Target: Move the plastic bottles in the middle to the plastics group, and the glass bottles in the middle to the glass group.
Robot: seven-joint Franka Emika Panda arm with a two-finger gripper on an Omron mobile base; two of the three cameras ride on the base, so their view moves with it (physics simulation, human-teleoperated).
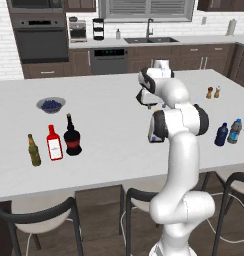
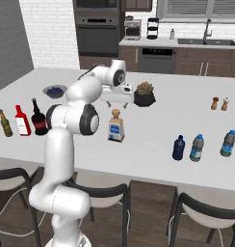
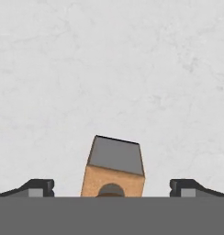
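We see three bottles (image 2: 21, 120) grouped left on the counter (image 2: 153, 120), one (image 2: 116, 126) mid-counter, three (image 2: 202, 146) right.

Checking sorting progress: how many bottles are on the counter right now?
7. Olive bottle, red bottle and black bottle at left; pale bottle mid-counter; navy bottle and two blue-capped bottles at right.

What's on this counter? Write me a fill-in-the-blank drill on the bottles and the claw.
1. The black bottle stands right beside the ___ bottle.
2. The pale bottle carries a ___ label.
3. Beside the navy bottle stand ___ blue-capped bottles.
4. The claw is ___.

Missing words: red; blue; two; open.
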